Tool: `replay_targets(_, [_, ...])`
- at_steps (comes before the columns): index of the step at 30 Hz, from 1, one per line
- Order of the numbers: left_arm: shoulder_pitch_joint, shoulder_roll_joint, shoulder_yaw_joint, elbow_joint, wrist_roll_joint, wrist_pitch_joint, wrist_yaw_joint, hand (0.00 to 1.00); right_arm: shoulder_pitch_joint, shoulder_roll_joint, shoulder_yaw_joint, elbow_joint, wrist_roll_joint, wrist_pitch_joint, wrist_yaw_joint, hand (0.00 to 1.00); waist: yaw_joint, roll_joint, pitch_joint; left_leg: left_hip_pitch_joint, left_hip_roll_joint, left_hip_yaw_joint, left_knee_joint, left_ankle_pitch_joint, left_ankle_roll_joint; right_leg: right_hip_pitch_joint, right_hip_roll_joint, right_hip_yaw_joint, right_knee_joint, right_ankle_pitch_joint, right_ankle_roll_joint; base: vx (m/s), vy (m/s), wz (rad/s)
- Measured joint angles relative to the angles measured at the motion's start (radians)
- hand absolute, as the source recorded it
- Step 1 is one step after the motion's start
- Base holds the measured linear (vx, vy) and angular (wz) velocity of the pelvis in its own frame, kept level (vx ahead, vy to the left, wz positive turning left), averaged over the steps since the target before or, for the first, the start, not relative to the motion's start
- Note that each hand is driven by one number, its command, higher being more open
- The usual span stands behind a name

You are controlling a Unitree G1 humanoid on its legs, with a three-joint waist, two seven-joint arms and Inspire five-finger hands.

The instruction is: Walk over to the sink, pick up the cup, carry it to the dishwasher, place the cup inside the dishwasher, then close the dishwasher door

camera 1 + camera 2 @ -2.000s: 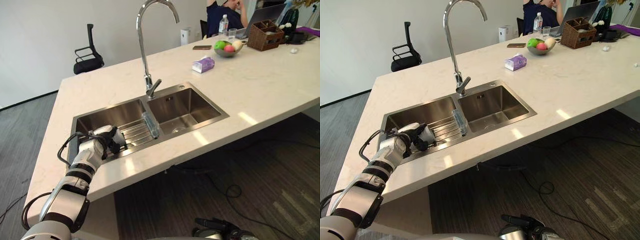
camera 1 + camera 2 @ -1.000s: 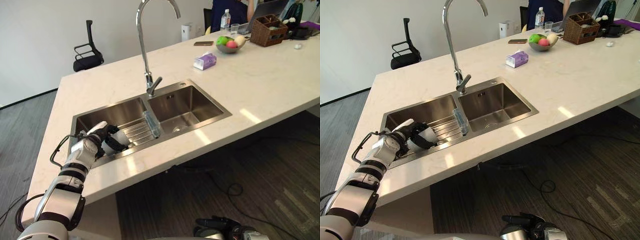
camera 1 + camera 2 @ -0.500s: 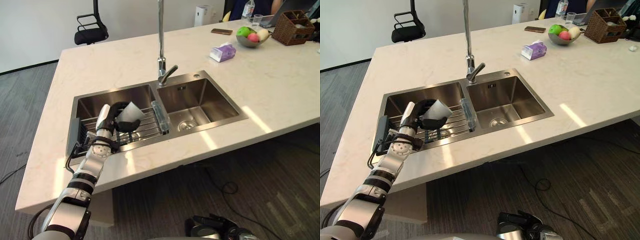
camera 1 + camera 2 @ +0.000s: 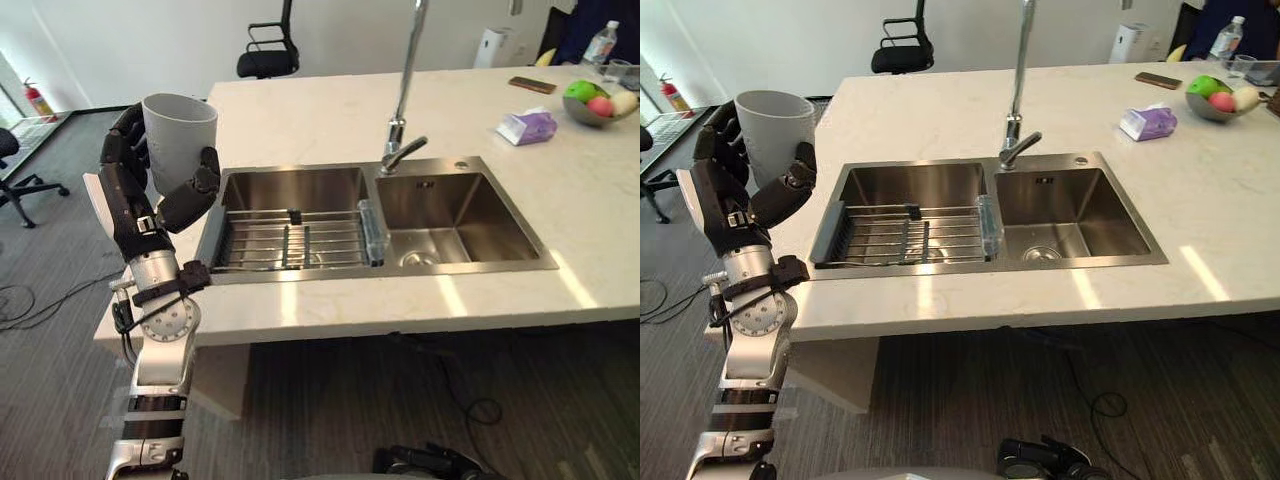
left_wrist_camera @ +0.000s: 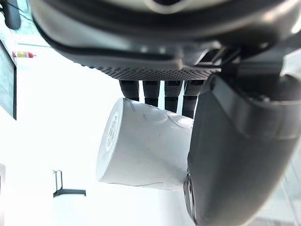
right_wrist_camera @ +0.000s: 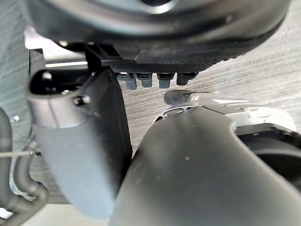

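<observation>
Though rim-up in eye views, cup (image 4: pixel 180 135) gripped by L hand (image 4: pixel 128 205); base (image 5: pixel 109 141): wrist view.

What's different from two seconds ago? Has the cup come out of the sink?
The left hand, then down in the sink closing on the cup, has lifted it out and now holds it upright, raised beside the counter. The view has shifted. The rack, tap, tissue pack and fruit bowl stayed put; the right hand stays low.

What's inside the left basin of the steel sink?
A metal wire rack spans the left basin; a small dark piece sits on its bars. The floor beneath is mostly hidden. The white cup is in the left hand.
</observation>
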Motion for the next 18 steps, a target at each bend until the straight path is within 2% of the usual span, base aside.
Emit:
replay_targets(5, [0.073, -0.003, 0.039, -0.108, 0.078, -0.007, 0.0, 0.0, 0.007, 0.01, 0.001, 0.017, 0.008, -0.012, -0.013, 1.0, 0.041, -0.012, -0.009, -0.028, -0.014, -0.043, 0.008, 0.01, 0.006, -0.002, -0.014, -0.037, 0.0, 0.001, 0.002, 0.0, 0.017, 0.26])
replay_targets(9, [0.197, -0.006, 0.137, -0.201, 0.095, -0.025, 0.008, 0.0, 0.012, 0.008, 0.02, 0.019, -0.037, -0.023, -0.011, 1.0, 0.072, -0.014, -0.033, -0.104, -0.019, -0.118, 0.076, -0.006, 0.015, 0.0, -0.024, -0.109, 0.006, -0.009, 0.011, -0.01, 0.001, 0.55])
replay_targets(12, [0.318, -0.059, 0.196, -0.232, 0.094, -0.023, 0.016, 0.0, 0.012, 0.001, 0.037, 0.019, -0.085, -0.012, 0.011, 1.0, 0.113, -0.014, -0.032, -0.143, -0.039, -0.233, 0.115, 0.001, 0.012, 0.039, -0.029, -0.215, 0.007, -0.025, 0.012, -0.03, -0.015, 1.05])
replay_targets(15, [0.42, -0.097, 0.228, -0.27, 0.094, 0.01, 0.04, 0.0, 0.003, -0.013, 0.103, 0.038, -0.108, -0.016, 0.035, 1.0, 0.173, -0.004, -0.026, -0.191, -0.068, -0.384, 0.078, 0.059, -0.002, 0.063, -0.042, -0.374, 0.025, -0.067, 0.015, -0.09, -0.058, 1.6])
replay_targets(16, [0.444, -0.114, 0.241, -0.287, 0.093, 0.01, 0.049, 0.0, -0.016, -0.022, 0.113, 0.063, -0.113, -0.023, 0.038, 1.0, 0.202, 0.001, -0.023, -0.2, -0.056, -0.382, 0.027, 0.062, 0.012, 0.066, -0.05, -0.454, 0.051, -0.09, 0.016, -0.15, -0.105, 1.8])
replay_targets(17, [0.452, -0.119, 0.245, -0.294, 0.092, 0.009, 0.05, 0.0, -0.016, -0.022, 0.113, 0.065, -0.113, -0.02, 0.033, 1.0, 0.214, -0.002, -0.023, -0.204, -0.042, -0.336, 0.003, 0.06, 0.046, 0.073, -0.055, -0.503, 0.054, -0.094, 0.012, -0.14, -0.094, 2.29])
replay_targets(18, [0.455, -0.121, 0.246, -0.297, 0.092, -0.001, 0.056, 0.0, -0.02, -0.024, 0.112, 0.079, -0.111, -0.011, 0.018, 1.0, 0.217, -0.022, -0.018, -0.211, -0.036, -0.228, -0.047, 0.05, 0.174, 0.098, -0.084, -0.615, 0.046, -0.099, 0.011, -0.12, -0.019, 2.76])
